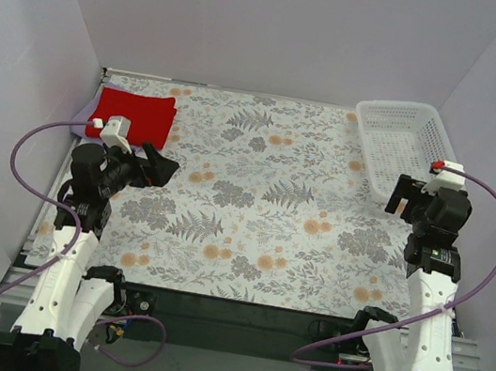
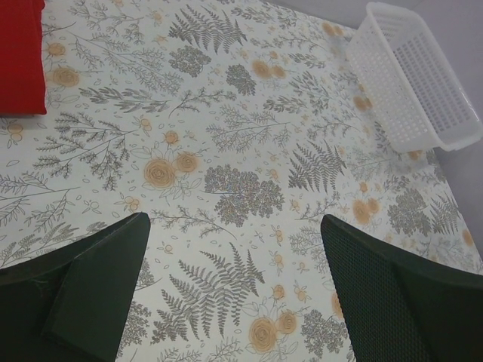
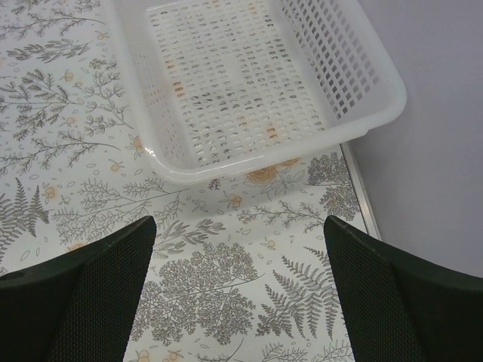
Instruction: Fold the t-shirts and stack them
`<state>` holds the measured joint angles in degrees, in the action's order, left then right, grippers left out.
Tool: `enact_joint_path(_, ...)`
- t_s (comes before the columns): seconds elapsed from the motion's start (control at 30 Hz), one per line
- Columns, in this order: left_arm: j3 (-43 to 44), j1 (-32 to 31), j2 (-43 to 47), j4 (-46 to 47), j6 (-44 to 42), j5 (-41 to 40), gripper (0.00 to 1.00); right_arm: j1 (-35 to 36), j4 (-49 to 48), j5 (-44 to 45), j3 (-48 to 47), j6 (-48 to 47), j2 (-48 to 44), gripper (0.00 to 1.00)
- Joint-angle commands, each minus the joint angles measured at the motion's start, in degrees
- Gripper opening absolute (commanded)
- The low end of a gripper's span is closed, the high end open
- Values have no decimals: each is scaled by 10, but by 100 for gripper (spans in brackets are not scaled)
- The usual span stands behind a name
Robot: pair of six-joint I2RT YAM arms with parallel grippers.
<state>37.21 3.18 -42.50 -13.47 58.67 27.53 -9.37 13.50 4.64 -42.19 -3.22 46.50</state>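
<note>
Left gripper: jaws spread wide, nothing between them, hanging over bare floral tablecloth. In the top view it sits just in front of the shirts at the far-left corner, pointed toward the table middle. Right gripper: jaws also spread wide, empty, hovering over the cloth just short of the near rim of the white basket. Basket has nothing in it, sits at the far-right corner.

Red shirt: folded into a neat flat rectangle at the far-left corner; its corner shows at the top-left edge of the left wrist view. Lilac shirt: only a thin sliver shows along the left side of the red one, apparently underneath it, red on top. Can't tell how well the lilac one is folded, mostly hidden.

Step, as a judgement: fold and stack looks done or nearly done. Both shirts in one pile, no loose cloth anywhere else on the table, both arms off the pile and well apart from each other.

Next move: probably just park the arms. If the lilac edge sticking out counts as sloppy, the left arm is the one near enough to square it up; it would need to turn back to the pile and nudge without dragging the red layer off.
</note>
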Motion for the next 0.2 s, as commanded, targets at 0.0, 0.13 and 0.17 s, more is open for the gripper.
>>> enact_joint_path(0.0,9,-4,-1,-8,-11,-9,96,-3,-35,14,3,-3,-7,98)
enact_joint_path(0.13,14,-3,-7,-9,-12,-11,96,-2,-39,-9,9,-36,-4,98)
enact_joint_path(0.17,15,-3,-7,-10,-12,-12,96,-2,-41,-14,10,-40,-4,98)
